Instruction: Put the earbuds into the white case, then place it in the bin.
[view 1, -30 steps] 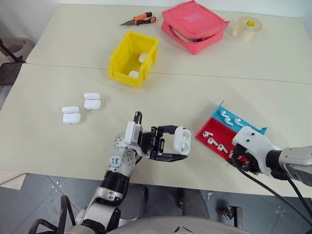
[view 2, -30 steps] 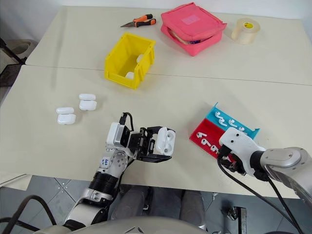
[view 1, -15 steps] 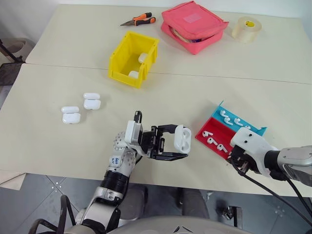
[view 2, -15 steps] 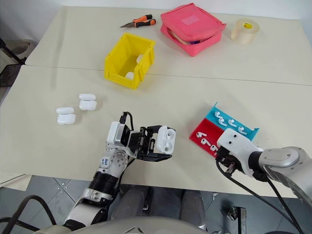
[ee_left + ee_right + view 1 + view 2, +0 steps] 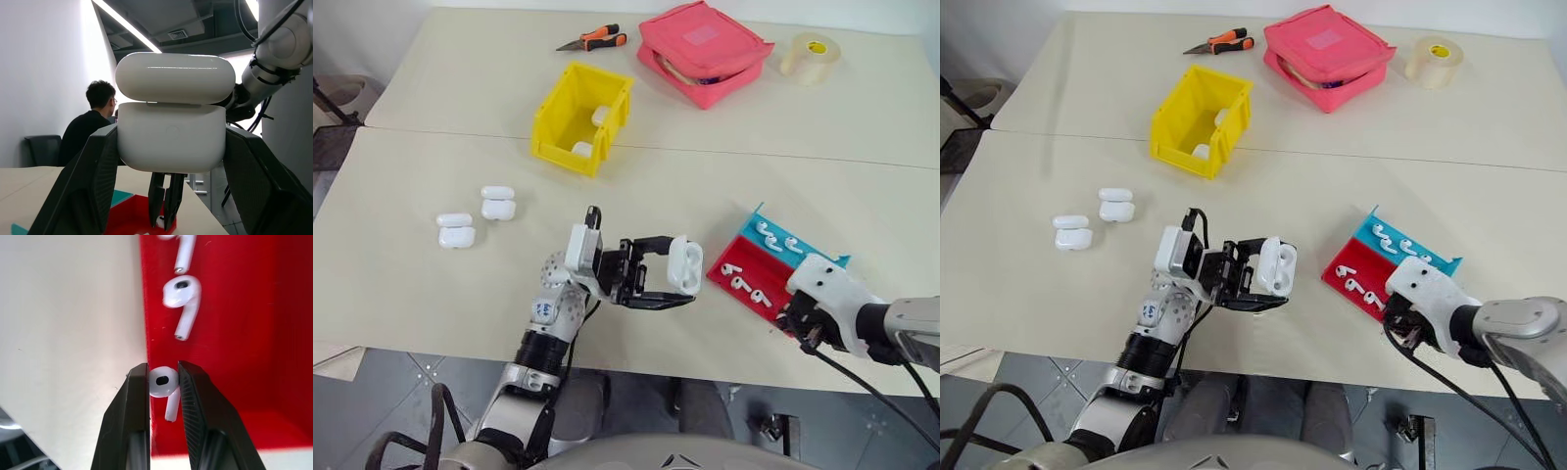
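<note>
Two things are pinned at once here. The left gripper (image 5: 668, 279) is clamped on the white case (image 5: 172, 128), squeezing it across its two short sides, lid flipped up and the whole thing held above the table (image 5: 431, 284) in front of the robot. The right gripper (image 5: 164, 382) has its fingers pinched on one of the earbuds (image 5: 163, 384) by the bulb end, stem dangling below, right over the near edge of the red half of the tray (image 5: 725, 286). More earbuds sit loose in that tray, a few on the red side and a few on the blue.

Handling-wise, that bud looks like a pain. Tiny, glossy, hard plastic, basically no weight, so it probably won't sag but it could easily squirt out or twist between the pads if the squeeze shifts. Grabbing the round head seems like the sane choice, since the stem is thin and would likely pivot. The stem has to go down into the case's slot first, so keeping it pointing free is handy.

The case is smooth and rounded too, so a side grip on the body below the hinge, like now, seems right; pinching the lid would just close it.

The bin (image 5: 570, 122) is well apart, farther back on the table, with a couple of white cases already inside. Two more cases (image 5: 477, 219) lie open off to the left.
</note>
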Controlling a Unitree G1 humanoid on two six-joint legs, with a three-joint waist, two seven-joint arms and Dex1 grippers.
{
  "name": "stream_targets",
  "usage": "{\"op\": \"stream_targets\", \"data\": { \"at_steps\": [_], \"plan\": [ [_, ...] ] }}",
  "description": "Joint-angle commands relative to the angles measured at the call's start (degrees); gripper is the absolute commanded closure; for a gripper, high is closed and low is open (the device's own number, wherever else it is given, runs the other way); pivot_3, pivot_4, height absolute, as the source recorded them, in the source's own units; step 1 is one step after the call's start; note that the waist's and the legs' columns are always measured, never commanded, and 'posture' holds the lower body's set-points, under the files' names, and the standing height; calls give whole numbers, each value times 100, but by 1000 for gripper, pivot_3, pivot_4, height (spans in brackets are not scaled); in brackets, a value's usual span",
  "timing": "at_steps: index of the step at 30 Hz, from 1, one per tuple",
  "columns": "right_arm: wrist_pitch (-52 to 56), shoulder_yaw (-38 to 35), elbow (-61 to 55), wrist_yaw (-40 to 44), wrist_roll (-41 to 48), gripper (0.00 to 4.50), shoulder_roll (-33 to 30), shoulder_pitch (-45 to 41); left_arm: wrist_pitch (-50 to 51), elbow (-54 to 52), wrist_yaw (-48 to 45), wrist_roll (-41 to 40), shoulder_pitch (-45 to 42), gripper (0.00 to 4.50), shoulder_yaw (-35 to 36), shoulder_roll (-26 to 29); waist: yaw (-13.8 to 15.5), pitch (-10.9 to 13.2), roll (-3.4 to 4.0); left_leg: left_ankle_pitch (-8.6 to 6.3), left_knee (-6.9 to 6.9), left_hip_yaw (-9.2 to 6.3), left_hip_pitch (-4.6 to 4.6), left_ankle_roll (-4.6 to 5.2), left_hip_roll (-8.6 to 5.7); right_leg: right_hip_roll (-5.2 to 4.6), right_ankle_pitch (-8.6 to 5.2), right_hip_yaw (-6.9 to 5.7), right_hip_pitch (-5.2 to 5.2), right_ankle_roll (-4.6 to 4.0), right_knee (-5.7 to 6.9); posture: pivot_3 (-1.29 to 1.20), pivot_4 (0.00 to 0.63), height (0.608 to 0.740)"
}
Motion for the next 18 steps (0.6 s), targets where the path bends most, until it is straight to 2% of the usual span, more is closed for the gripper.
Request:
{"op": "stream_targets", "data": {
  "at_steps": [1, 5, 8, 13, 18],
  "plan": [
    [-453, -1011, -377, 393, 296, 4025, 431, 216, 168, -111, 34, -68, -212, 1712, 71, 30, 4, 0, 0, 0, 0, 2, -1, 0, 0, 0, 0, -2, 0, 0, 0, 0, 150, 740],
    [-1653, -1677, -306, 555, 640, 4025, 1643, 293, 472, -37, 37, -140, -427, 1712, 127, 49, 4, 0, -5, 0, 3, 9, -2, -1, -2, 0, 0, -18, 8, 1, 0, 0, 150, 740],
    [-2645, -1680, -273, 684, 951, 4025, 2542, 230, 666, -21, 36, -122, -545, 1712, 129, 65, -13, -1, -4, 0, 2, 9, 1, -2, -1, 1, 1, -15, 8, 2, 1, 0, 150, 740],
    [-3493, -950, -302, 109, 1341, 4025, 3626, -115, 974, -143, 78, -137, -595, 1712, 168, 159, -58, -2, -2, 1, 2, -3, 7, -3, -1, 0, 1, -8, 5, 2, 10, 0, 150, 740],
    [-3999, -113, -136, -360, 1464, 4025, 4309, -519, 1234, -309, 64, -177, -614, 1712, 199, 308, -158, -2, 0, 3, -1, -17, 9, -8, 0, 1, 0, -5, 0, 0, 17, 0, 150, 740]
  ]
}}
